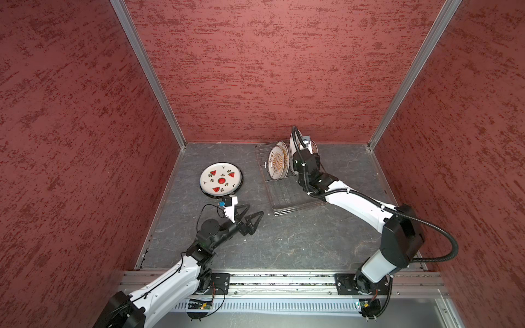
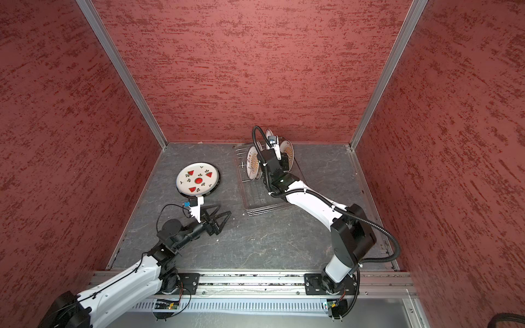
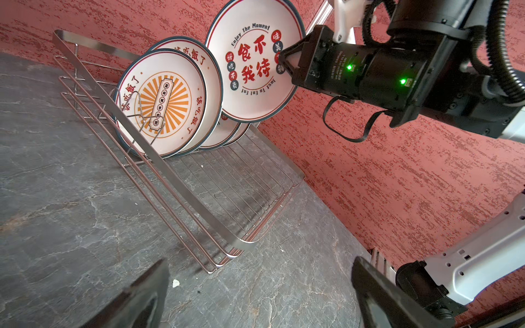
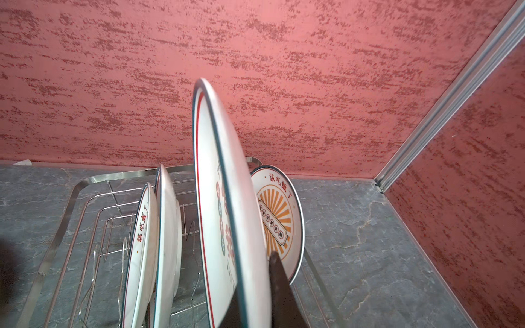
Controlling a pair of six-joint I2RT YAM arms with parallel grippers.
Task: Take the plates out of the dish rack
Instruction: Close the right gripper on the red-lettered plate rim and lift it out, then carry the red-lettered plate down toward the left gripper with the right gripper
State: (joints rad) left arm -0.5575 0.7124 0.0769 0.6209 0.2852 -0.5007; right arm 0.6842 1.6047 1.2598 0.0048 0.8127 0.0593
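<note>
The silver wire dish rack [image 1: 295, 208] [image 3: 181, 187] stands at the back right of the table. Several plates stand upright in its far end, among them an orange sunburst plate [image 3: 163, 102] [image 4: 281, 215]. My right gripper [image 3: 284, 59] [image 4: 255, 298] is shut on the rim of a white plate with red characters [image 3: 252, 62] [image 4: 224, 198], held upright and higher than the others. A watermelon plate [image 1: 221, 179] [image 2: 198, 179] lies flat at the left on a dark-rimmed plate. My left gripper [image 1: 254, 210] [image 3: 261, 272] hangs open and empty just in front of that stack.
Red textured walls close in the table on three sides, and the rack's far end is close to the back wall [image 4: 255, 85]. The rack's near half [image 3: 241, 181] holds only bare wire. A metal rail [image 1: 284, 279] carrying both arm bases runs along the front.
</note>
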